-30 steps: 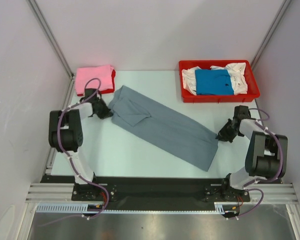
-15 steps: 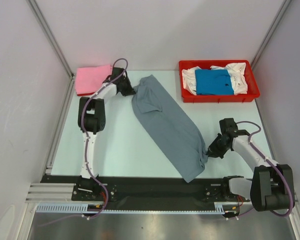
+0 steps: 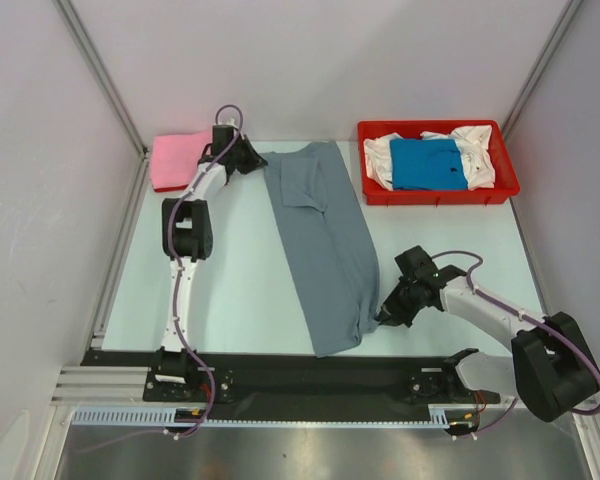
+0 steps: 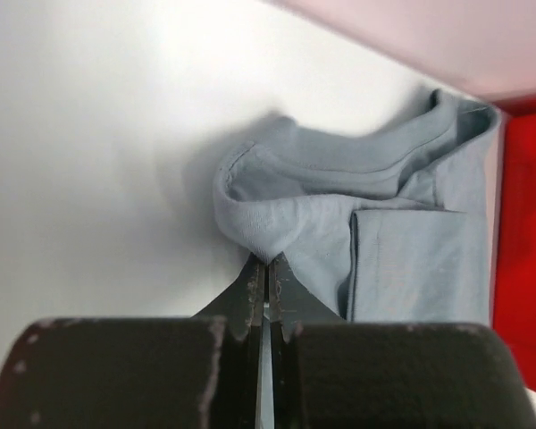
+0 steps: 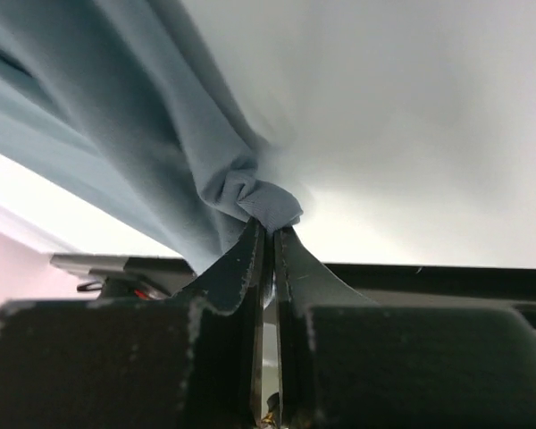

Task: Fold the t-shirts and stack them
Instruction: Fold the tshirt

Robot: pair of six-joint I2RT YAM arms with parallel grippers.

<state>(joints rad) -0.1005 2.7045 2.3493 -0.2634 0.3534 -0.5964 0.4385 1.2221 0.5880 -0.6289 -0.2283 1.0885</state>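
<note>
A slate grey t-shirt (image 3: 325,240) lies stretched lengthwise down the middle of the table, folded narrow. My left gripper (image 3: 261,165) is shut on its far corner beside the collar (image 4: 268,234), near the back wall. My right gripper (image 3: 383,315) is shut on a bunched bit of the near hem (image 5: 270,207), close to the front edge. A pink t-shirt (image 3: 180,158) lies folded at the back left, behind the left arm. A bright blue t-shirt (image 3: 425,163) and a white t-shirt (image 3: 472,140) lie in the red tray.
The red plastic tray (image 3: 440,195) stands at the back right. Metal frame posts run up both back corners. The black base rail (image 3: 310,375) lines the near table edge, just below the shirt's hem.
Both arms have swung the grey shirt from a diagonal lie to nearly straight front-to-back. The left gripper went to the back wall; the right one came forward and left.
</note>
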